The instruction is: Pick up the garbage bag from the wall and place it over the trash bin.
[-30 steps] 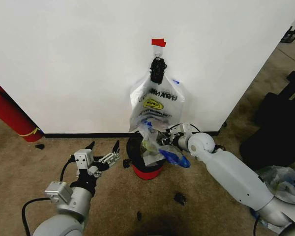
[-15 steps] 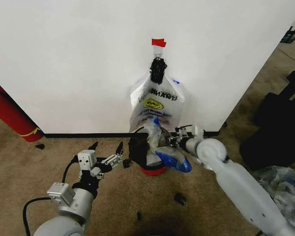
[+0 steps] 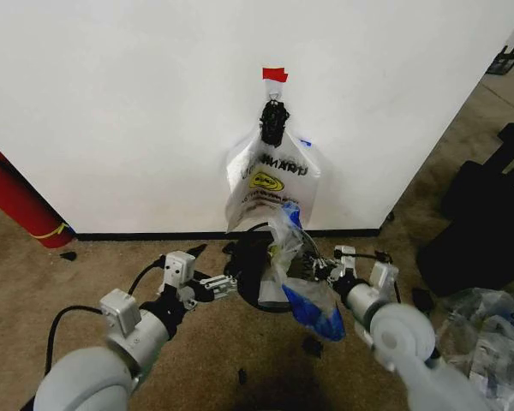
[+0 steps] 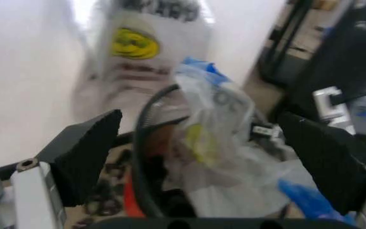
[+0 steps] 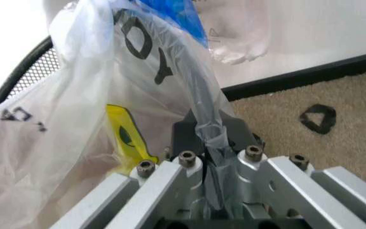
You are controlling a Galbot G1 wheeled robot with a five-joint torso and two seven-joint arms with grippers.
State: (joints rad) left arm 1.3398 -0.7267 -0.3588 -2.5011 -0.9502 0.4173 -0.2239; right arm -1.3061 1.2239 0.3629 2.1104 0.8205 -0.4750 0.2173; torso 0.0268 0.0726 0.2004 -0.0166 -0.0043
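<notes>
A garbage bag point(image 3: 298, 278) with black letters, a yellow face and blue patches drapes over the near right rim of the black trash bin point(image 3: 250, 272). My right gripper point(image 3: 324, 269) is shut on a twisted strip of this bag point(image 5: 203, 114), just right of the bin. The left gripper point(image 3: 212, 276) stands open at the bin's left side, its black fingers point(image 4: 84, 155) apart and the bin rim point(image 4: 139, 143) still ahead of them. A second printed bag point(image 3: 272, 175) hangs on the white wall point(image 3: 137, 103) from a black clip under a red tape tab point(image 3: 275, 74).
A red fire extinguisher point(image 3: 13, 201) leans at the left by the baseboard. Black cases point(image 3: 480, 223) and clear plastic bags point(image 3: 490, 330) crowd the right side. Small black scraps point(image 3: 313, 345) lie on the carpet in front of the bin.
My right gripper has drawn back to the right and toward me, stretching the bag out over the bin's rim. The left gripper has moved in toward the bin's left side.
</notes>
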